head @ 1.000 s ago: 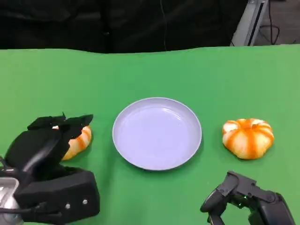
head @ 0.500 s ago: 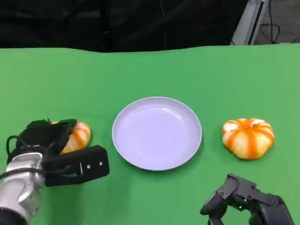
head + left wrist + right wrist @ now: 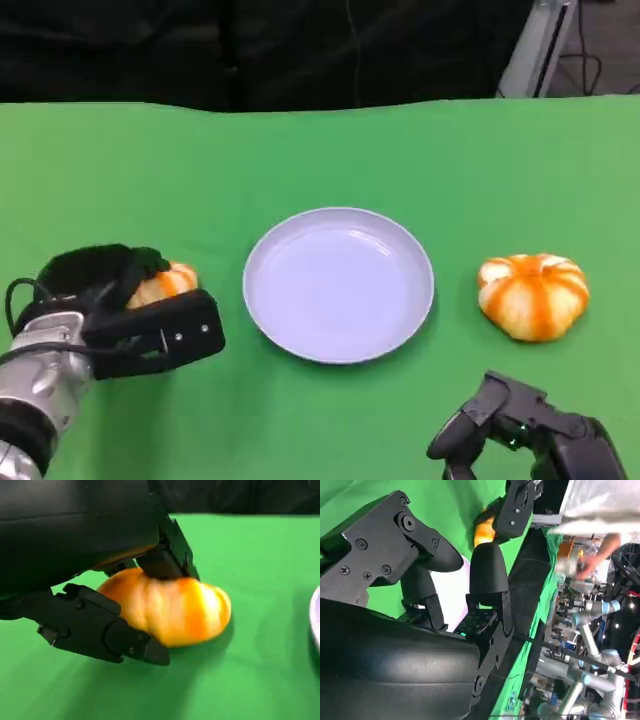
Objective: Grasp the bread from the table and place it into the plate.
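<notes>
**Left hand closes on one bread roll beside the plate**

The green table point(image 3: 330, 150) spans the head view, with a dark backdrop behind its far edge. At its middle sits the round, pale lavender plate point(image 3: 339, 284), with nothing in it.

The left hand point(image 3: 115, 305) comes in at the lower left of the head view, its silver forearm point(image 3: 35, 385) below it. Its black fingers point(image 3: 95, 268) arch over the top of a bread roll point(image 3: 165, 283) that lies on the table just to the left of the plate, while a thick black digit runs along the roll's near side. In the left wrist view the roll point(image 3: 167, 607) sits on the green surface with black fingers point(image 3: 107, 630) at its lower flank and others over its top: the hand is closing around the bread, which rests on the table.

A second bread roll point(image 3: 533, 294), orange with pale stripes, lies to the right of the plate, apart from it and untouched.

The right hand point(image 3: 520, 435) sits low at the lower right of the head view, near the table's front edge, holding nothing. The right wrist view shows its fingers point(image 3: 487, 572) apart from one another.
</notes>
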Action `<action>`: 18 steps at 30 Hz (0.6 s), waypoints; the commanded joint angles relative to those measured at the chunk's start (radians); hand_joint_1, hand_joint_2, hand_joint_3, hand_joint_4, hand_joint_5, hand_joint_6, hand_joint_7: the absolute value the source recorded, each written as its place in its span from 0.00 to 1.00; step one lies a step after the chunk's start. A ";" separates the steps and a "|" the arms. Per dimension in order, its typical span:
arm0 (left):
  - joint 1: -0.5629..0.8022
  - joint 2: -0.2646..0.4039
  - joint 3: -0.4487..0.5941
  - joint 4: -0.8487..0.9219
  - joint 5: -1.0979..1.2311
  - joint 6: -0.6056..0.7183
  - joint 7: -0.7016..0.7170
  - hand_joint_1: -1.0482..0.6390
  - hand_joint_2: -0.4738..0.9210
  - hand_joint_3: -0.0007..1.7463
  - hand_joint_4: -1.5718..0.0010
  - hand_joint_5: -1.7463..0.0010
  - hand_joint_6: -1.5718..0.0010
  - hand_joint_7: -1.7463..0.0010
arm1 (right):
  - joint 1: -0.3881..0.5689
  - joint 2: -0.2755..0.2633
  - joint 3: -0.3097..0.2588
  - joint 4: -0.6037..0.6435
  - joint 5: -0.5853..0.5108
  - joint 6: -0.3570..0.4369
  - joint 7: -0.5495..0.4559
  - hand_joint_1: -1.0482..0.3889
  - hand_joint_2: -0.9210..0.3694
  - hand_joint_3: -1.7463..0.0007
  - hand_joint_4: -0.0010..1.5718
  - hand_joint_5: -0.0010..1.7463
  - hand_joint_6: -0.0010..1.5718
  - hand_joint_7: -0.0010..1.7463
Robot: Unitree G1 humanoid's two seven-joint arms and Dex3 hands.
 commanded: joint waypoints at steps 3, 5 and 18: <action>0.067 0.033 0.009 -0.075 -0.026 -0.184 0.203 0.52 0.70 0.56 0.43 0.00 0.56 0.02 | 0.000 -0.002 -0.002 -0.002 0.000 -0.004 -0.008 0.69 0.43 0.26 0.45 0.92 0.50 0.75; 0.078 0.038 0.015 -0.117 -0.025 -0.209 0.252 0.53 0.64 0.67 0.40 0.00 0.55 0.00 | -0.002 -0.003 -0.002 0.004 0.001 -0.010 -0.007 0.69 0.44 0.26 0.45 0.92 0.50 0.74; 0.141 0.024 0.026 -0.437 0.002 -0.209 0.307 0.52 0.60 0.74 0.41 0.00 0.54 0.00 | -0.003 -0.007 -0.001 0.016 0.003 -0.024 -0.005 0.68 0.45 0.25 0.46 0.92 0.50 0.74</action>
